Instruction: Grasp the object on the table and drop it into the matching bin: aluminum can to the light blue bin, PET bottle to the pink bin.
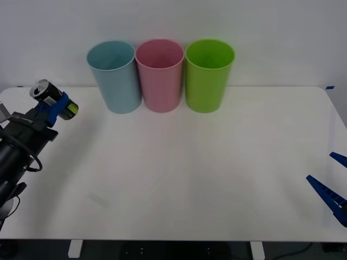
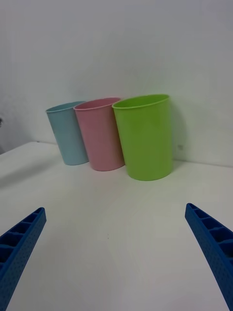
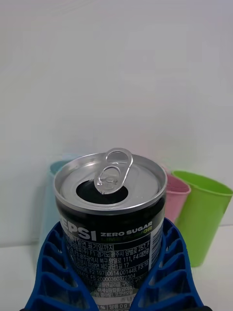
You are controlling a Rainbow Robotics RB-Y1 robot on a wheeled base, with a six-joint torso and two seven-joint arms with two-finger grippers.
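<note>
Gripping one aluminum can [image 1: 50, 97], left end effector [image 1: 56, 106] faces three bins; right end effector [image 1: 332, 187] wide.

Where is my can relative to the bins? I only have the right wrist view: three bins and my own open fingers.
Observer: The left gripper holds the aluminum can, tilted, left of the light blue bin and not yet over it.
Operator: Is the grip secure?
Observer: In the left wrist view both blue fingers wrap the can's sides.
Operator: Is the can sealed?
Observer: No, its tab is lifted and the mouth is open.
Operator: Where's my right gripper?
Observer: The right gripper sits low at the table's right edge, open.
</note>
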